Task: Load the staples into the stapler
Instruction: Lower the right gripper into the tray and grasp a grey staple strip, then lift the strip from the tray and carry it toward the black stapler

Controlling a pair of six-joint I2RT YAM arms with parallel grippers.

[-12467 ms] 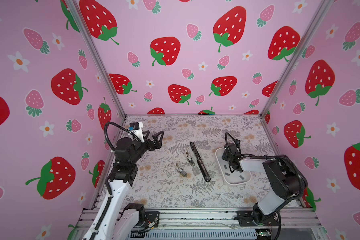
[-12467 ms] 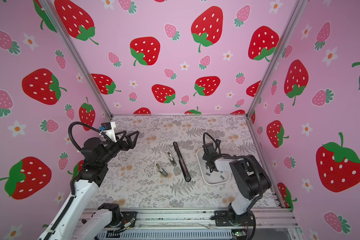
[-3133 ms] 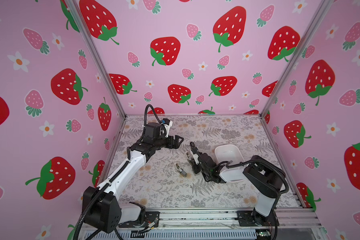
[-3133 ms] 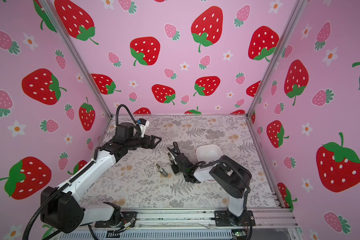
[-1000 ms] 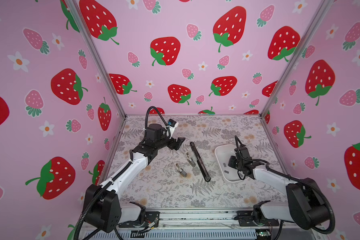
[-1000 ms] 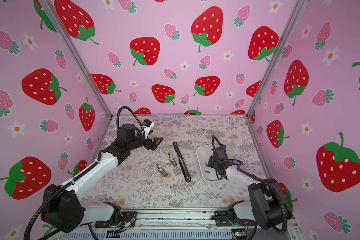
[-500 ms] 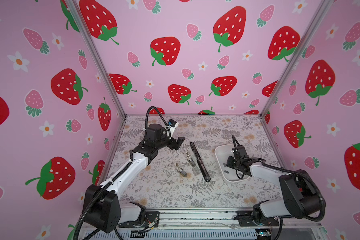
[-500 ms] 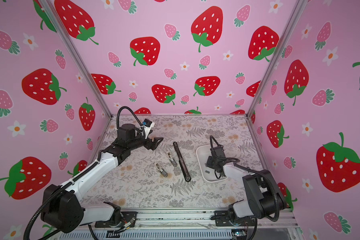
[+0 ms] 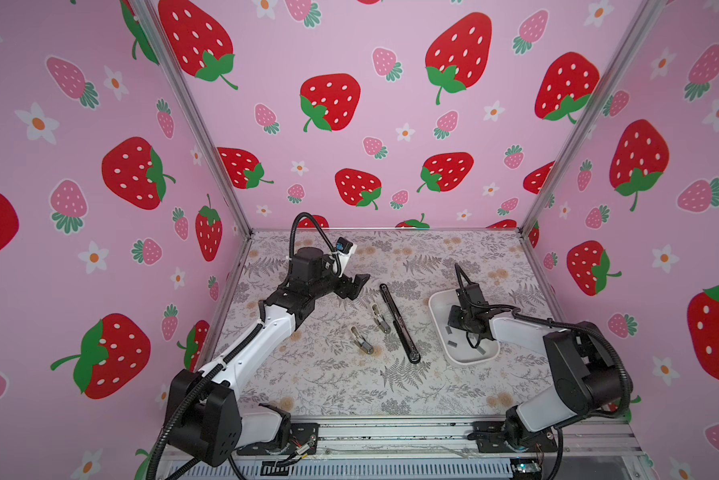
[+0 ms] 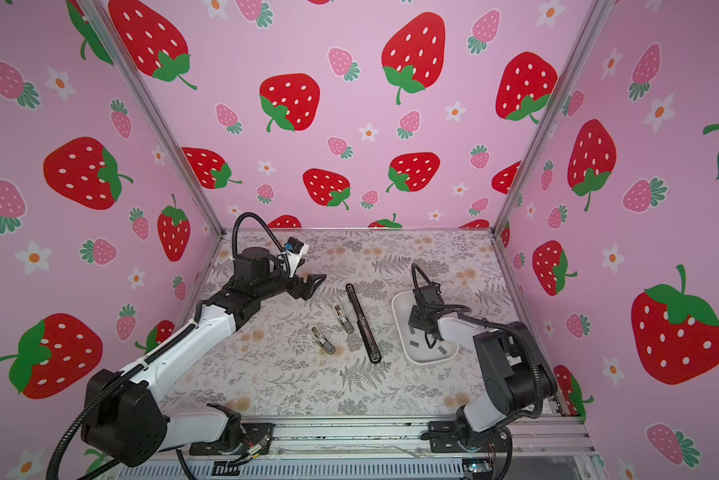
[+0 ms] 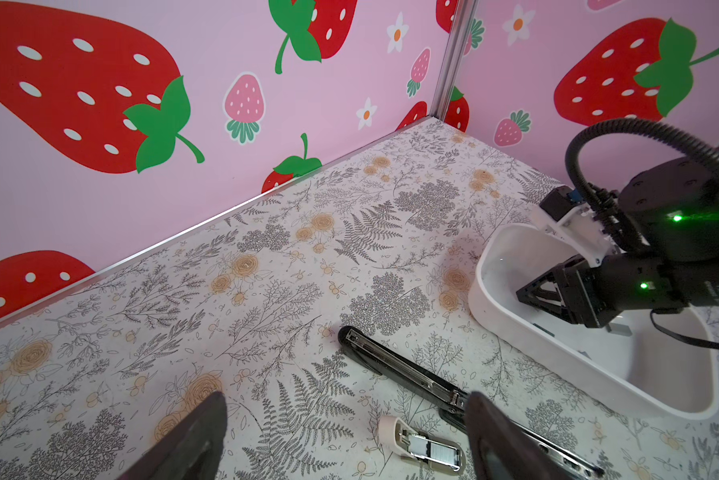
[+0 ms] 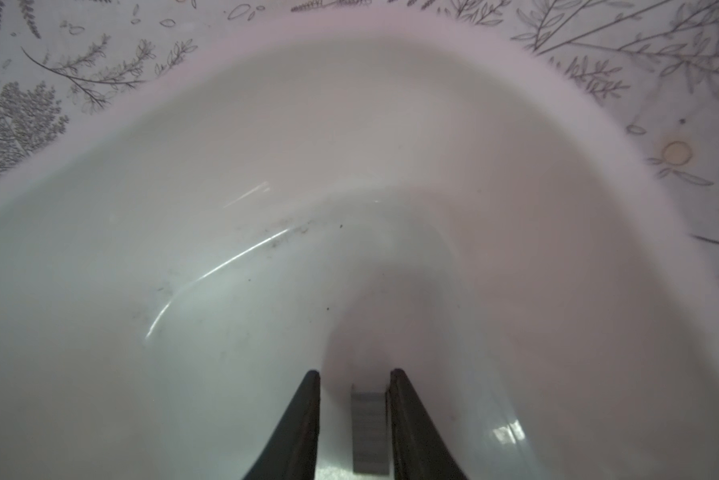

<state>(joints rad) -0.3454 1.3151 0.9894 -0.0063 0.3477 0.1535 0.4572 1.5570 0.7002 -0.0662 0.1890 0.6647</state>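
Observation:
A long black stapler [image 9: 399, 322] lies opened flat mid-table, seen also from the left wrist [image 11: 411, 374]. A white tray [image 9: 434, 307] to its right holds several grey staples [image 9: 452, 343]. My right gripper [image 9: 455, 328] reaches down into the tray. In the right wrist view its jaws [image 12: 354, 378] stand open, narrowly astride one staple strip [image 12: 370, 428]. The strip touches one finger, with a gap to the other. My left gripper [image 9: 355, 286] hovers wide open and empty over the table, left of the stapler's far end.
Two small staplers [image 9: 380, 318] [image 9: 362, 340] lie left of the black one. The nearer one in the left wrist view [image 11: 424, 446] shows staples inside. Pink strawberry walls close in the back and both sides.
My right gripper has shifted a little within the tray and its jaws have narrowed around a staple strip. The left arm has moved lower and to the right.

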